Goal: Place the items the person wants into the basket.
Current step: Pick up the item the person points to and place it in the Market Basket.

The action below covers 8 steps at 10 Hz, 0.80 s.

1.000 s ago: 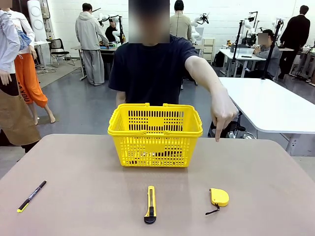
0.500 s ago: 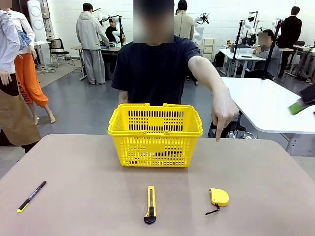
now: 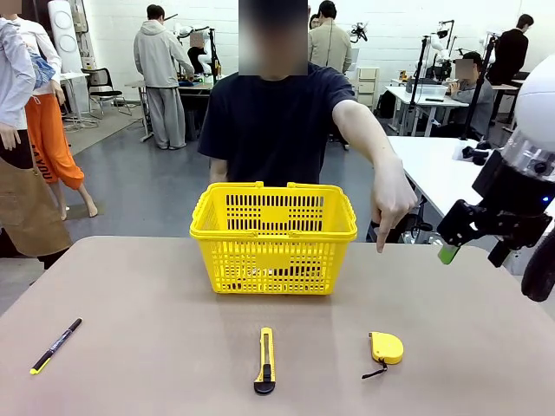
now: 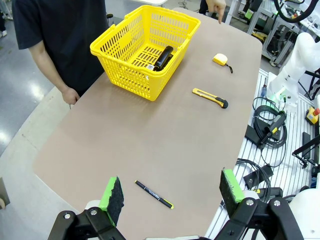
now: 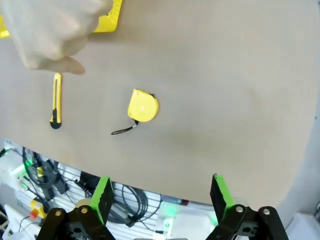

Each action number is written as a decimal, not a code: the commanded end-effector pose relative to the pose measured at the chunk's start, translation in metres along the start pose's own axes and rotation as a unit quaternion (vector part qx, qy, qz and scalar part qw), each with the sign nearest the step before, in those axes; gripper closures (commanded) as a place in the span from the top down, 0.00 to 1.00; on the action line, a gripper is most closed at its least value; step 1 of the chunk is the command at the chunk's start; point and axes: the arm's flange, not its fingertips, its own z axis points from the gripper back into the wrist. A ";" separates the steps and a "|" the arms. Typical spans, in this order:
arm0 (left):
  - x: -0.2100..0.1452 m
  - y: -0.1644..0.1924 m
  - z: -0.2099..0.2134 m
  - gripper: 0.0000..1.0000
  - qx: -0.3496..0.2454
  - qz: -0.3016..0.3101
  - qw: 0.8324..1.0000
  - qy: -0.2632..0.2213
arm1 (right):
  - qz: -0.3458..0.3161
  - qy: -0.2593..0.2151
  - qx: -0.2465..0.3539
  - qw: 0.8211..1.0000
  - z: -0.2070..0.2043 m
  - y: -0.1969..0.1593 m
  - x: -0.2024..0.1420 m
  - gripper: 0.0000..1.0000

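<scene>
- Right fingers [image 5: 161,192] are spread wide and empty, above the counter [image 3: 156,347], apart from the tape measure [image 3: 386,347].
- Left fingers [image 4: 171,190] are wide apart, holding nothing.
- The person's hand [image 3: 392,204] points down.
- A stapler [image 4: 163,58] lies in the basket [image 3: 273,236].

Basket [image 3: 273,260] — stapler [image 4: 163,57] perhaps inside, knife [image 3: 265,360] before

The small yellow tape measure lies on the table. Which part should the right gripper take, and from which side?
Take the tape measure by its yellow case, across the narrow sides, coming straight down from above with the open right gripper. It lies flat with bare table around it. The thin black strap trails loose, so it is probably a poor hold.
</scene>
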 end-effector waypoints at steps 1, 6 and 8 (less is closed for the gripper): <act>-0.001 0.000 0.000 1.00 -0.004 -0.007 1.000 -0.001 | 0.002 0.003 0.012 1.000 0.007 -0.003 0.006 1.00; -0.001 0.000 0.000 1.00 -0.004 -0.007 1.000 -0.001 | 0.000 0.004 0.003 1.000 -0.002 -0.001 0.003 1.00; -0.001 0.000 0.000 1.00 -0.004 -0.007 1.000 -0.001 | 0.000 0.004 0.003 1.000 -0.002 -0.001 0.003 1.00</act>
